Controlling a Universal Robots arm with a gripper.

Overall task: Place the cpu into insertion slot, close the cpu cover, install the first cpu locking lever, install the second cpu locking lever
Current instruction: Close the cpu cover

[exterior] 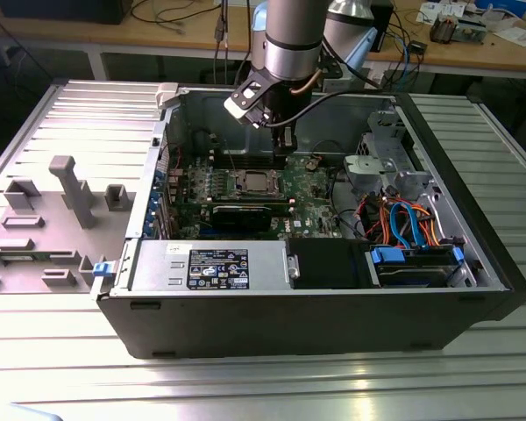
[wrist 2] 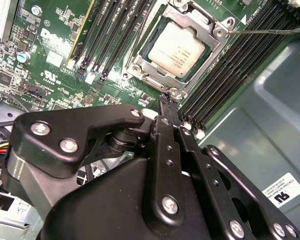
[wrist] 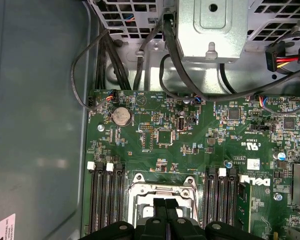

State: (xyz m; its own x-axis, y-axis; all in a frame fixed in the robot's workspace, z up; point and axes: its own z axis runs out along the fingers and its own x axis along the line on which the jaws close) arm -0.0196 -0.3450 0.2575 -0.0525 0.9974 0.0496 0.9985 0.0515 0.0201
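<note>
The cpu (wrist 2: 176, 48) lies flat in the slot (wrist 2: 149, 81), with the cover (wrist 2: 192, 19) down around its edges; a thin lever (wrist 2: 270, 31) juts from the cover's corner across the memory slots (wrist 2: 225, 75), seemingly unlatched; the gripper (wrist 2: 166, 102) hangs just beside the slot, fingers (wrist: 160, 212) pressed together, holding nothing; the cpu is likely light, stiff and fragile underneath, best taken by its edges; the lever looks like springy wire, best pushed near its free end

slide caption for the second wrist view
Shut black gripper hovering near the square silver-topped cpu, seated inside its silvery metal cover frame
</note>
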